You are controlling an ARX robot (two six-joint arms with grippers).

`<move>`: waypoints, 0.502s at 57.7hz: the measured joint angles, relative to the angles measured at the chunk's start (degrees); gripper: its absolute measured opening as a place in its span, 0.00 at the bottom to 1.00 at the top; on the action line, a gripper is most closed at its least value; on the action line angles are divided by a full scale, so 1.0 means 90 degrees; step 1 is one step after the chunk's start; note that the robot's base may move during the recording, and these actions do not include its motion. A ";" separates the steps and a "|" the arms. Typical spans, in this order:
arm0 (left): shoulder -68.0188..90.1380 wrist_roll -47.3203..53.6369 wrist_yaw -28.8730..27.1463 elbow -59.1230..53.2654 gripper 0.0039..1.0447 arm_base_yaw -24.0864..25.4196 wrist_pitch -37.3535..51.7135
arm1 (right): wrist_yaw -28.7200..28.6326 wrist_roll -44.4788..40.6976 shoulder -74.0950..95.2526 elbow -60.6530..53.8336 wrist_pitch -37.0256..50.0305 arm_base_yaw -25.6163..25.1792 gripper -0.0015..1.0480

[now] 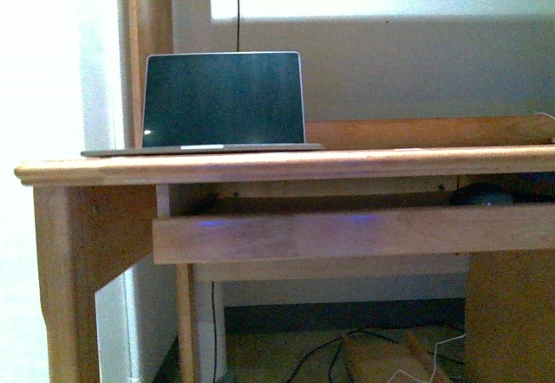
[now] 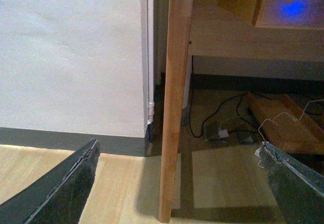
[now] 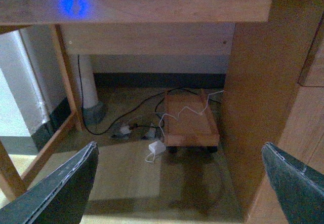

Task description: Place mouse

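Two grippers are seen only in the wrist views; neither arm is shown in the front view. The left gripper is held low, below the desktop, and is aimed at the near left leg of the desk. Its dark fingers are spread wide and nothing is held between them. The right gripper is likewise held low, faced into the space under the desk, with its fingers spread wide and empty.

The mouse is found on the pull-out tray beneath the desktop, toward its right end, well right of the open laptop standing on the desktop at the left. Only its dark domed top is seen above the tray's front board. Its visible breadth is laid left to right, but its true long axis and heading cannot be told. It is well apart from both grippers.
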 joint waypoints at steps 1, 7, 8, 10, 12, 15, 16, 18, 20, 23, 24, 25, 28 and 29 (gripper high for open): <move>0.0000 0.0002 -0.0002 0.0000 0.93 0.0000 0.0000 | -0.0002 -0.0002 0.0000 0.0000 0.0000 0.0000 0.93; 0.0000 0.0000 0.0002 0.0000 0.93 0.0000 0.0000 | 0.0000 -0.0002 0.0000 0.0000 0.0000 0.0000 0.93; 0.0000 0.0002 0.0005 0.0000 0.93 0.0000 0.0000 | 0.0000 -0.0005 0.0000 0.0000 0.0000 0.0000 0.93; 0.0000 0.0002 0.0000 0.0000 0.93 0.0000 0.0000 | 0.0000 -0.0007 0.0000 0.0000 0.0000 0.0000 0.93; 0.0000 0.0002 -0.0002 0.0000 0.93 0.0000 0.0000 | -0.0002 0.0000 0.0000 0.0000 0.0000 0.0000 0.93; 0.0000 0.0002 0.0000 0.0000 0.93 0.0000 0.0000 | 0.0000 -0.0005 0.0000 0.0000 0.0000 0.0000 0.93; 0.0000 0.0002 -0.0002 0.0000 0.93 0.0000 0.0000 | -0.0002 -0.0002 0.0000 0.0000 0.0000 0.0000 0.93; 0.0000 0.0000 -0.0002 0.0000 0.93 0.0000 0.0000 | 0.0000 -0.0002 0.0000 0.0000 0.0000 0.0000 0.93; 0.0000 0.0002 0.0000 0.0000 0.93 0.0000 0.0000 | 0.0000 -0.0002 0.0000 0.0000 0.0000 0.0000 0.93; 0.0000 0.0002 0.0000 0.0000 0.93 0.0000 0.0000 | 0.0000 -0.0002 0.0000 0.0000 0.0000 0.0000 0.93; 0.0000 0.0002 0.0000 0.0000 0.93 0.0000 0.0000 | 0.0000 -0.0005 0.0000 0.0000 0.0000 0.0000 0.93; 0.0000 0.0002 0.0000 0.0000 0.93 0.0000 0.0000 | -0.0002 -0.0002 0.0000 0.0000 0.0000 0.0000 0.93; 0.0002 0.0000 0.0005 0.0000 0.93 0.0000 0.0000 | 0.0000 -0.0002 0.0000 0.0000 0.0000 0.0000 0.93; 0.0056 -0.0107 0.0187 0.0024 0.93 0.0041 -0.0083 | -0.0002 -0.0002 0.0000 0.0000 0.0000 0.0000 0.93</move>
